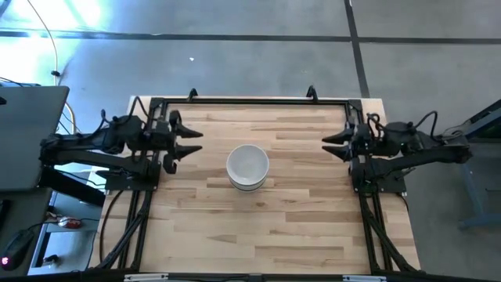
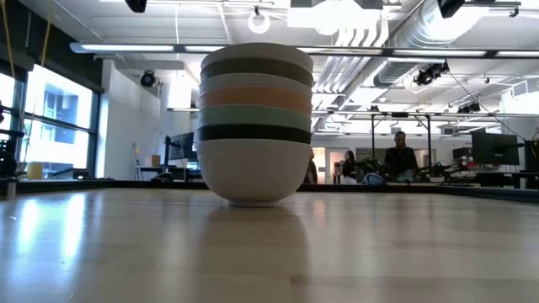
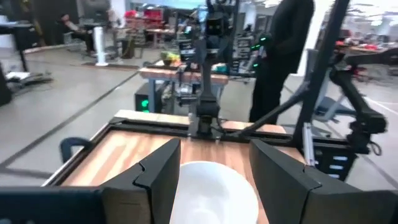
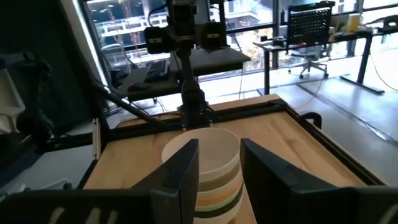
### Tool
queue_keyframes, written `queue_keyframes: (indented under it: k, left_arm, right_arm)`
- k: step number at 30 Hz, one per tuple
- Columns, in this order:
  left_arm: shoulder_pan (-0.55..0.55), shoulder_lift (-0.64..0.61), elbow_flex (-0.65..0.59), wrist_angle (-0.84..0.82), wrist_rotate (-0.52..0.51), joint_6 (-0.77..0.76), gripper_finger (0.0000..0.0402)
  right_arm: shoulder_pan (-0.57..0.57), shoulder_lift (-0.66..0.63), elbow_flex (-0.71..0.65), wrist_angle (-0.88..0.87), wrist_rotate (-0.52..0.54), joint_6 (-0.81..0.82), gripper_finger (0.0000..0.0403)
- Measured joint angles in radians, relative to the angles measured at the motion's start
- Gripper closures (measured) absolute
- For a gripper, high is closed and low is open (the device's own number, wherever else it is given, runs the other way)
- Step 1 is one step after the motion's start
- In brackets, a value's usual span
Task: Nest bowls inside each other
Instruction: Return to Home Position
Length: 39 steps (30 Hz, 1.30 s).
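You see only rim bands of nested bowls (image 2: 255, 101) in low view; from above, top white bowl (image 1: 248, 164) hides rest.

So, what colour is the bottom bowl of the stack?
The bottom bowl is white, clearest in the low view.

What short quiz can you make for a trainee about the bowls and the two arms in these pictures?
1. True or false: the left end effector is gripping the bowl stack.
2. Which bowl sits directly in the bottom white bowl? A) black B) peach-orange C) olive-grey
3. Fill in: the top bowl of the stack is ___.
Key: 1 false: it and the right end effector are both open at the sides of the table, apart from the stack. 2 A, the black bowl. 3 white.
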Motion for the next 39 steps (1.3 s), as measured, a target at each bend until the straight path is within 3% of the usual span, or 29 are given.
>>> queue_keyframes:
  k: [5, 14, 26, 39]
  left_arm:
    - [0.0, -0.017, -0.061, 0.066, 0.061, 0.033, 0.022]
    - [0.0, -0.136, -0.19, 0.083, 0.061, 0.036, 0.022]
    - [0.0, -0.234, -0.349, 0.081, 0.037, -0.009, 0.022]
    - [0.0, -0.365, -0.52, 0.142, 0.039, -0.04, 0.022]
  right_arm:
    - [0.0, 0.0, -0.031, 0.037, -0.028, -0.024, 0.0292]
    - [0.0, -0.04, -0.081, 0.037, -0.042, -0.055, 0.0292]
    - [0.0, -0.194, -0.359, 0.238, -0.053, 0.015, 0.0293]
    - [0.0, -0.255, -0.473, 0.278, -0.07, 0.063, 0.0311]
